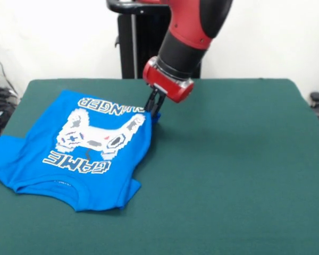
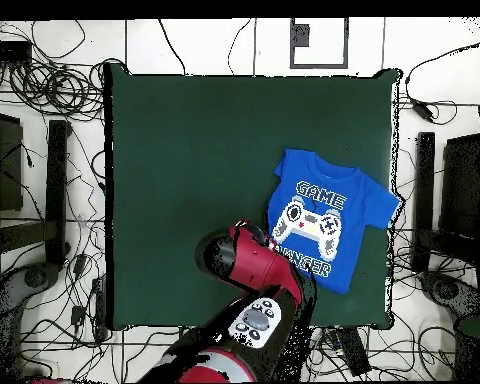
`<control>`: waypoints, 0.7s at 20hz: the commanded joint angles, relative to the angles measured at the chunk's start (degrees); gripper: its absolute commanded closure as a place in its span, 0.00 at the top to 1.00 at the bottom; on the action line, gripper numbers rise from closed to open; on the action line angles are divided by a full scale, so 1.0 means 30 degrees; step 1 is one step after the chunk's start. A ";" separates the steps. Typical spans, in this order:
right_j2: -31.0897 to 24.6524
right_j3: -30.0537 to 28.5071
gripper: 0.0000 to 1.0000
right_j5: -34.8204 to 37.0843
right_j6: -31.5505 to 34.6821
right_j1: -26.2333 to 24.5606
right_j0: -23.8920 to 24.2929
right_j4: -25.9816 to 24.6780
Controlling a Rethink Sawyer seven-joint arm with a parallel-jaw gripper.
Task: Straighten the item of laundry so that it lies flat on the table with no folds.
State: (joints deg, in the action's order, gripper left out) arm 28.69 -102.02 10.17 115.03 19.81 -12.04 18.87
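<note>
The black tool (image 1: 154, 104) pinches the far hem of the soft, light bright blue printed T-shirt (image 1: 74, 154); it should drag easily across the dark green felt surface (image 1: 239, 159).

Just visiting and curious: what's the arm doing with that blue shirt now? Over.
Gripper down at T-shirt hem corner, fingers look shut on fabric. Shirt print-up on table, one side folded under. Nothing in the way.

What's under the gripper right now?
The gripper sits on the blue shirt's hem edge, with green table beneath. The overhead view hides the contact point behind the arm.
</note>
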 commanded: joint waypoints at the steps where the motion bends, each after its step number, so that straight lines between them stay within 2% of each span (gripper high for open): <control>1: -0.0938 -0.0119 1.00 -0.1905 0.3698 -0.1591 0.0538 0.0169; 4: 0.0386 0.0656 1.00 -0.1657 0.3857 -0.2551 -0.0695 0.0513; 5: -0.0150 0.0452 1.00 -0.1805 0.3875 -0.2326 -0.0324 0.0530; 14: -0.1059 0.0005 1.00 -0.1948 0.3645 -0.1754 0.0357 0.0379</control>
State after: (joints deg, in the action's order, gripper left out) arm 30.46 -101.95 6.62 115.03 16.90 -11.51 18.90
